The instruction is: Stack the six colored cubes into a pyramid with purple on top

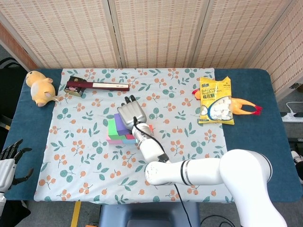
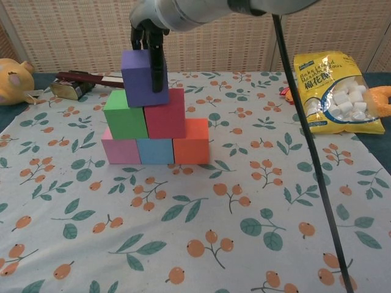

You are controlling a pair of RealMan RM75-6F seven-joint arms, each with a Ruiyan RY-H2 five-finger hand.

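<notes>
Pyramid nearly complete: pink cube (image 2: 120,151), blue cube (image 2: 155,151) and orange cube (image 2: 192,141) side by side on the tablecloth (image 2: 244,201), green cube (image 2: 124,114) and red cube (image 2: 165,113) seated above. Purple cube (image 2: 142,77) gripped from above by the right hand (image 2: 148,32), over the green-red seam, seemingly resting there, though contact hard to confirm. Left to do: settle it squarely and release. Left hand (image 1: 8,161) idle off the table's near-left edge, fingers spread, holding nothing.

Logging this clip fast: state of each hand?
Left hand: open, holding nothing.
Right hand: holding the purple cube.
</notes>
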